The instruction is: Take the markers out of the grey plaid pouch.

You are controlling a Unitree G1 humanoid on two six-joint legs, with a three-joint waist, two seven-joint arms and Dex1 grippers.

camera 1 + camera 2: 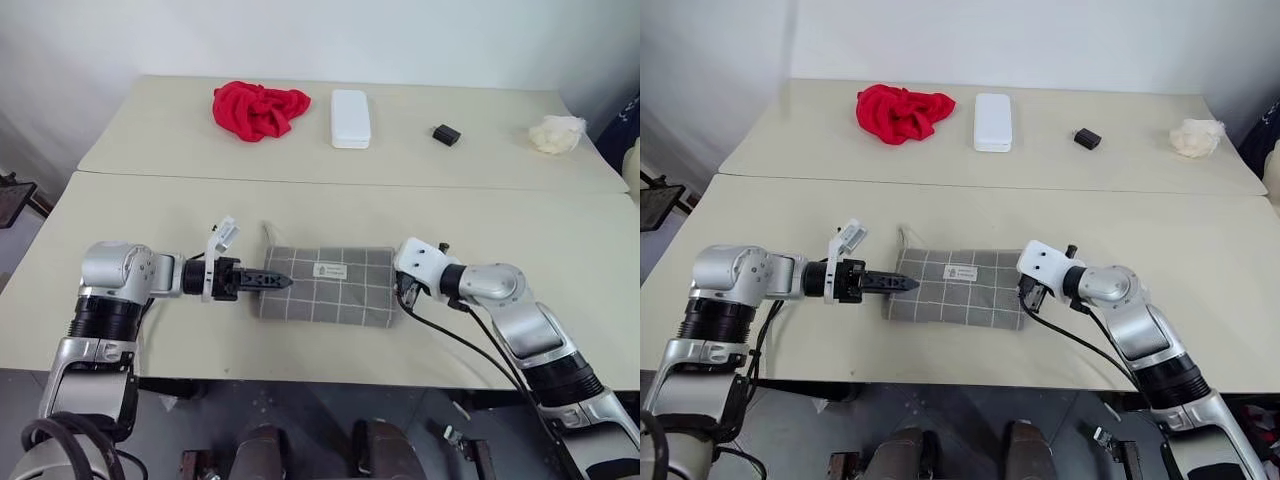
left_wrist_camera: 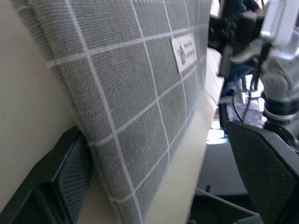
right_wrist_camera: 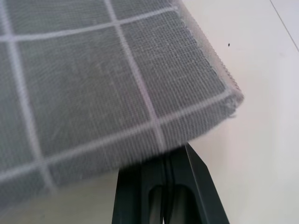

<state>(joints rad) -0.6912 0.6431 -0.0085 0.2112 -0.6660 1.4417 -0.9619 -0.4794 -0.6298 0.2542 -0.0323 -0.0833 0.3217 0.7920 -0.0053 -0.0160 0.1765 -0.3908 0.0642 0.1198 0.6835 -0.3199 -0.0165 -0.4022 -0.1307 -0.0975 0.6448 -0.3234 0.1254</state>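
Note:
The grey plaid pouch (image 1: pixel 330 285) is raised off the near table, white label up. My left gripper (image 1: pixel 280 281) is at its left end, open, one black finger (image 2: pixel 60 182) on each side of the pouch. My right gripper (image 3: pixel 175 156) is shut, its tips tucked at the edge of the pouch's right end (image 3: pixel 117 84); whether they pinch fabric I cannot tell. The markers are hidden from view.
On the far table lie a red cloth (image 1: pixel 260 108), a white hard case (image 1: pixel 350 118), a small black block (image 1: pixel 446 134) and a crumpled whitish lump (image 1: pixel 556 133). A seam runs between the two tables. The near table's front edge is just below the pouch.

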